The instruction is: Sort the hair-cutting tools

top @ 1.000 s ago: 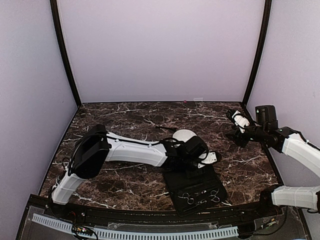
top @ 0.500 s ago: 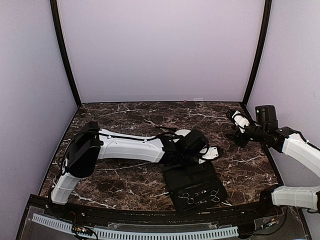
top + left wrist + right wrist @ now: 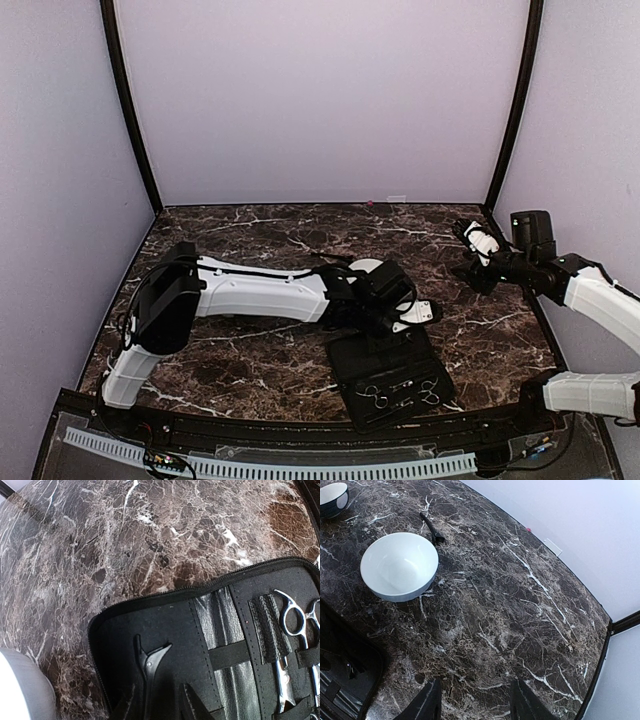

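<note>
The black hair clip [image 3: 146,667] is seen lying on one end panel of the open black case [image 3: 165,625], opposite the scissors [image 3: 292,625] strapped at its other end. Its long axis is lined up between the jaws of the left gripper [image 3: 157,705], which are parted astride it and not clamped. The right gripper [image 3: 476,705], spread and empty, is parked well off the case.

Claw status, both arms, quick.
Left claw: open, fingers either side of the black clip in the case; no grip visible.
Right claw: open, holding nothing.
</note>
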Available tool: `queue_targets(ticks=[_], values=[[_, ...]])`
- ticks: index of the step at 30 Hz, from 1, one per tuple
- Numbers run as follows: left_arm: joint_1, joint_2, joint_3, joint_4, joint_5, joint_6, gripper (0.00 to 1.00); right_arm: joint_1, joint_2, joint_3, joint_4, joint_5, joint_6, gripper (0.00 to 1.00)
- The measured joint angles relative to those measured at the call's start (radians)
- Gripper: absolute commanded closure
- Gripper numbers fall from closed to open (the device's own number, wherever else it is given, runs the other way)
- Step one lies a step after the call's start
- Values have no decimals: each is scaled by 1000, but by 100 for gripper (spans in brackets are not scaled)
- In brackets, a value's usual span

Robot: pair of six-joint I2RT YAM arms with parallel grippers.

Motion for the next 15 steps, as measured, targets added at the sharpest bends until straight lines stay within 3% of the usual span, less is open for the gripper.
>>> queue_targets(ticks=[9, 15], values=[[12, 53, 3, 18, 2, 0, 80, 0, 0, 0, -1, 0, 0, 53], [13, 66, 19, 20, -8, 1, 92, 0, 0, 0, -1, 0, 0, 53]])
